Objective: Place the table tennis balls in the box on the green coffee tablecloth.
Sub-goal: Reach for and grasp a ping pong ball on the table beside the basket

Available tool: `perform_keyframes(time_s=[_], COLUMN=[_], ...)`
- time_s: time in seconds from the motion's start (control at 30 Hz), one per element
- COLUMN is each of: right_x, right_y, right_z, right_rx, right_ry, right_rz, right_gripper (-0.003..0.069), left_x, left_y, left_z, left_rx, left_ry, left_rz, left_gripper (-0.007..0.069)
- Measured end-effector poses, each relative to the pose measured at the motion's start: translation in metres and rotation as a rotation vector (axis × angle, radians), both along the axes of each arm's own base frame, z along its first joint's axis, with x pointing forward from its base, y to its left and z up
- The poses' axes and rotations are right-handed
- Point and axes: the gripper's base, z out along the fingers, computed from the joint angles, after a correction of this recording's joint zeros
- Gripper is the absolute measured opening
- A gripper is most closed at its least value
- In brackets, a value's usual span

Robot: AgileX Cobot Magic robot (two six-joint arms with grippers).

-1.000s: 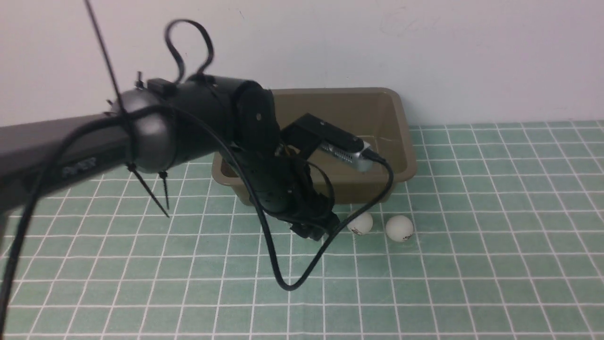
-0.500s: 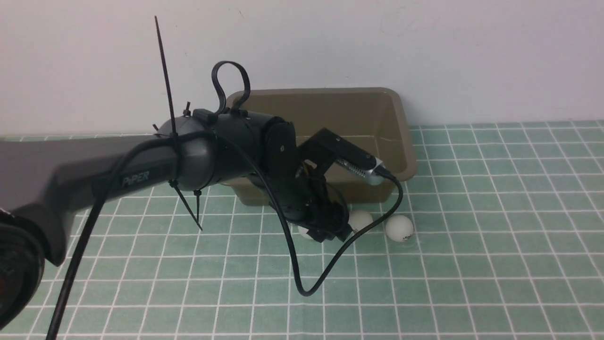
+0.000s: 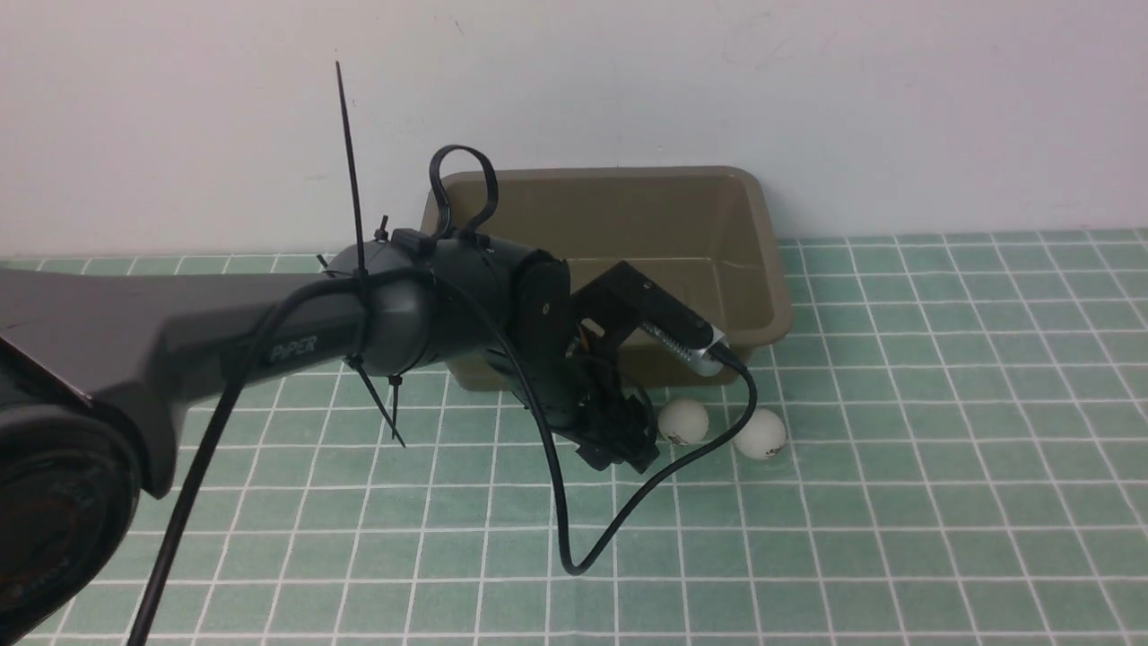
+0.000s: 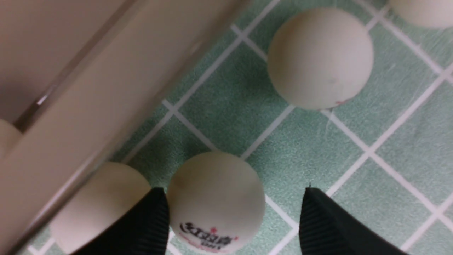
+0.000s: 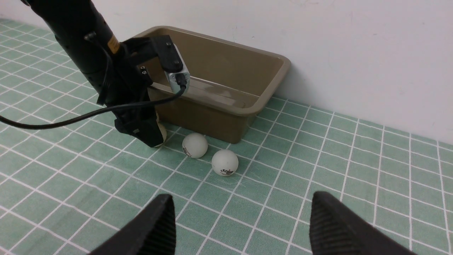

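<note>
My left gripper (image 4: pixel 233 198) is open and low on the green coffee tablecloth (image 3: pixel 897 502), just in front of the box (image 3: pixel 776 269). A white table tennis ball (image 4: pixel 216 202) with a dark logo sits between its fingers, against one finger and clear of the other. A second ball (image 4: pixel 102 202) lies beside it against the box wall (image 4: pixel 106 88). Two more balls (image 3: pixel 683 422) (image 3: pixel 760 434) rest on the cloth to the right of the gripper (image 3: pixel 619 449). My right gripper (image 5: pixel 240 212) hangs open and empty over bare cloth, facing the box (image 5: pixel 272 85).
A white wall (image 3: pixel 807 90) stands right behind the box. The left arm's black cable (image 3: pixel 574 556) hangs in a loop above the cloth in front of the balls. A pale rounded shape (image 4: pixel 5 138) shows inside the box at the edge of the left wrist view.
My left arm has swung right and come down, bringing its gripper lower in front of the box. The two balls to its right have stayed put.
</note>
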Motion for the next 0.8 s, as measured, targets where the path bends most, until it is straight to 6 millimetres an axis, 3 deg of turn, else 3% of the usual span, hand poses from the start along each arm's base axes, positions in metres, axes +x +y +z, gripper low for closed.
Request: perform_keyframes(time_s=[0.6,0.8], right_x=[0.0009,0.0009], right_y=[-0.0009,-0.0009], right_z=[0.0021,0.0021], right_rx=[0.005,0.005], right_ry=[-0.023,-0.023], right_rz=[-0.012,-0.012], right_gripper=[0.0464,0.0464], left_x=[0.0028,0.0032], left_y=[-0.0006,-0.0013], left_z=[-0.0014,-0.0108], left_rx=[0.002,0.014], left_ry=[-0.031,-0.011], left_rz=[-0.007,-0.008], left_gripper=[0.0437,0.0437])
